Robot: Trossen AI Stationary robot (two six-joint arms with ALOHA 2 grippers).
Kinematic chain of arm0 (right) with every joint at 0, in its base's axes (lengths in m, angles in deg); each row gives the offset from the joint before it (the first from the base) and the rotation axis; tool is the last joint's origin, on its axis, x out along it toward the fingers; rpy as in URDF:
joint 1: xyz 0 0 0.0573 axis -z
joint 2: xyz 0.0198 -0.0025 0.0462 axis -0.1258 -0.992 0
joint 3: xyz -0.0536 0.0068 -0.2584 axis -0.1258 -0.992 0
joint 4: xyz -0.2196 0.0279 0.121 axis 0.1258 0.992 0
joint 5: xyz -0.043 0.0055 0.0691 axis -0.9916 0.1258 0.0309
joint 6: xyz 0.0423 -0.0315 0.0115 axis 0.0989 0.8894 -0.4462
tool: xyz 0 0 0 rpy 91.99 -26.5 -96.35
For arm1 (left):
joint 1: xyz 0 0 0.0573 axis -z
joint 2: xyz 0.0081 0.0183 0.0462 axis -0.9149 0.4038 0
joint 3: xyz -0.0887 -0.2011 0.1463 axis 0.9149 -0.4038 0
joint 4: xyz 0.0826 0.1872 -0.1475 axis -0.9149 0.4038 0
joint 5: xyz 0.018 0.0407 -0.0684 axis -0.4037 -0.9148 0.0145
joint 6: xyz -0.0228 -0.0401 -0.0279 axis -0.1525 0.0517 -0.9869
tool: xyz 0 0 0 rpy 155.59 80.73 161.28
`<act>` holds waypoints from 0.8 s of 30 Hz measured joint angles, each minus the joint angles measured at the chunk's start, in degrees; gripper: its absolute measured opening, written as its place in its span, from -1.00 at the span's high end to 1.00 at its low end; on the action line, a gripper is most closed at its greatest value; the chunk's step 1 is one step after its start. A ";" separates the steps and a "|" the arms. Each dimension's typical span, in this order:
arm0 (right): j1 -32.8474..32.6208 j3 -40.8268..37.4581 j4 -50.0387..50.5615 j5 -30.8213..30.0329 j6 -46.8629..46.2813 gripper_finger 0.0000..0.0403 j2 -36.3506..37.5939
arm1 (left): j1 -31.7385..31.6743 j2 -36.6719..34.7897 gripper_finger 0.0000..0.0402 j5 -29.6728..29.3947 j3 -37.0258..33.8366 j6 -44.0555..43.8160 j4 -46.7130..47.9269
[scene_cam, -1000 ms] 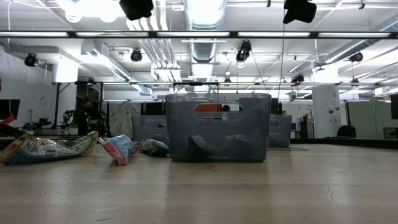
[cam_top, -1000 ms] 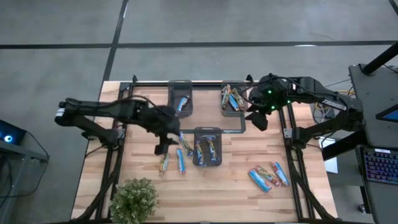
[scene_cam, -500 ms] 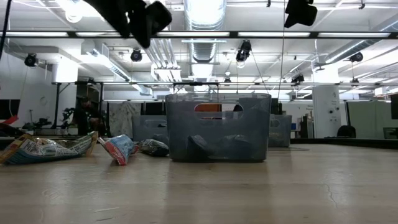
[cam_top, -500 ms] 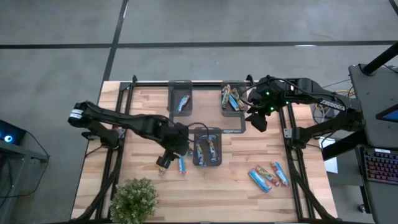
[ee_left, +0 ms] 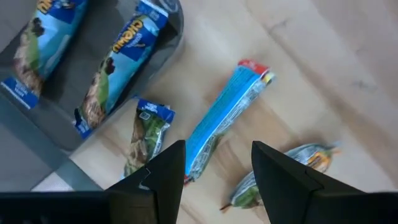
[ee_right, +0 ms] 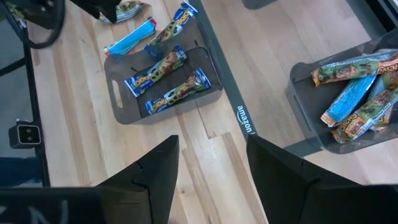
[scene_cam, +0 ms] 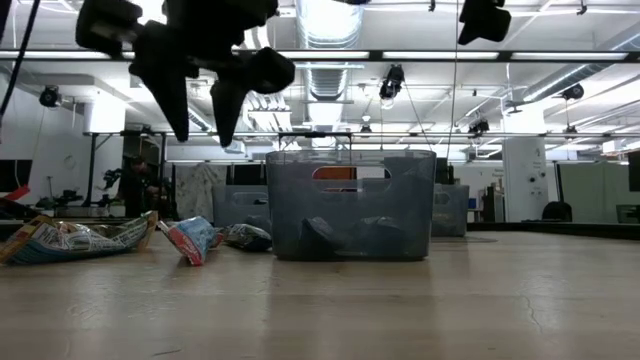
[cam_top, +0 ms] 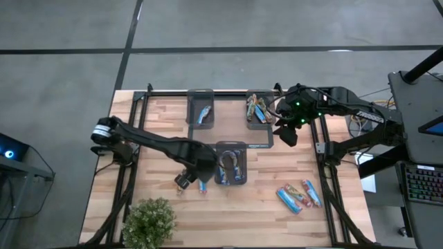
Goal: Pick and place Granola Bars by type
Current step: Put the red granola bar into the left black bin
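Note:
Three Granola Bars lie flat on the wood beside the middle tray: a light-blue bar with a red end, a green-and-blue one by the tray's corner, and a greenish one. My left gripper hangs open above them, fingers pointing down, straddling the far end of the blue bar without touching it. In the low view it is well above the table. My right gripper waits open, high up, between the middle tray and the far right tray.
The middle tray holds two blue bars, the far right tray several mixed ones, and the far left tray one. More bars lie at the near right. A potted plant stands at the near left edge.
My left gripper has gone toward the table's near edge and come down over the loose bars beside the middle tray, rolling its wrist on the way. It has come down into the low view from above. Its fingers stay open. No bar has moved.

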 joint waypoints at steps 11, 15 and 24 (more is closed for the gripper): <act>0.00 0.00 0.18 0.00 0.00 0.12 -0.04 | 0.04 3.49 0.17 -1.52 -2.07 9.39 -1.11; 0.00 0.00 0.63 0.00 0.00 0.11 -0.04 | 0.17 4.81 0.17 -1.57 -3.62 10.32 -2.75; 0.00 0.00 1.00 0.00 0.00 0.12 -0.04 | 0.20 7.19 0.17 -3.27 -5.41 10.86 -7.26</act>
